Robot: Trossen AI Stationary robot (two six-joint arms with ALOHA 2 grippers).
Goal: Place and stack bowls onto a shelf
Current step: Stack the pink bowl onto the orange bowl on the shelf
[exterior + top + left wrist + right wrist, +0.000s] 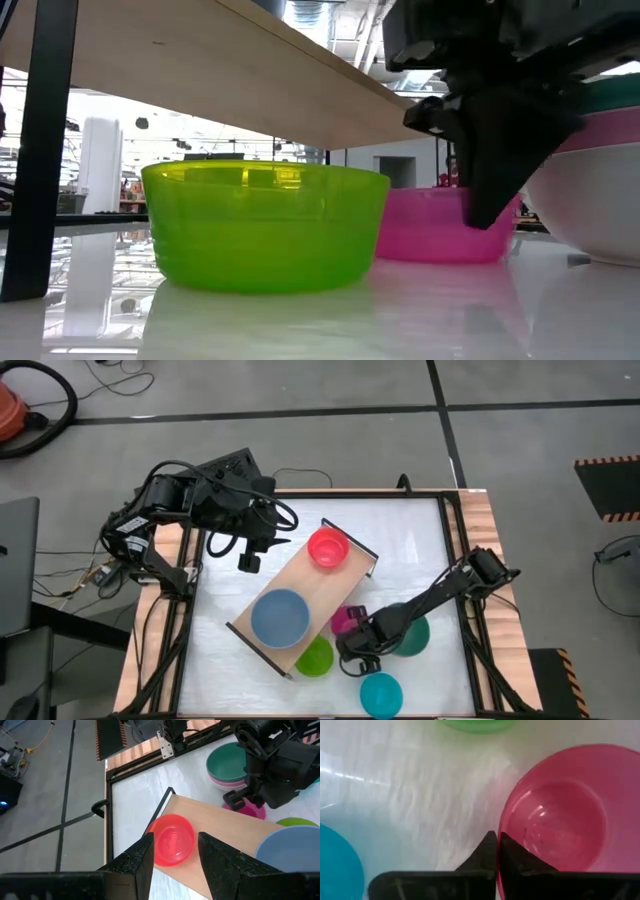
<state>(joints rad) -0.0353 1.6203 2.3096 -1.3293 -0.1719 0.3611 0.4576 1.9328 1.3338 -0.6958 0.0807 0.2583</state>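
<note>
Pinching the magenta bowl (560, 815) at its rim, the right gripper (497, 851) has its fingers together beside the shelf (300, 595). Red bowl (328, 547) and blue bowl (280, 617) sit on the shelf. Left gripper (174, 851) hovers above, fingers apart, empty.

Bright, even overhead light — glare streaks on white table (400, 530); right wrist close-up soft.

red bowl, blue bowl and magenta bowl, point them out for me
red bowl (328, 547), high view, its inside floor
blue bowl (279, 617), high view, middle of its inside
magenta bowl (560, 815), right wrist view, its inside floor
</note>
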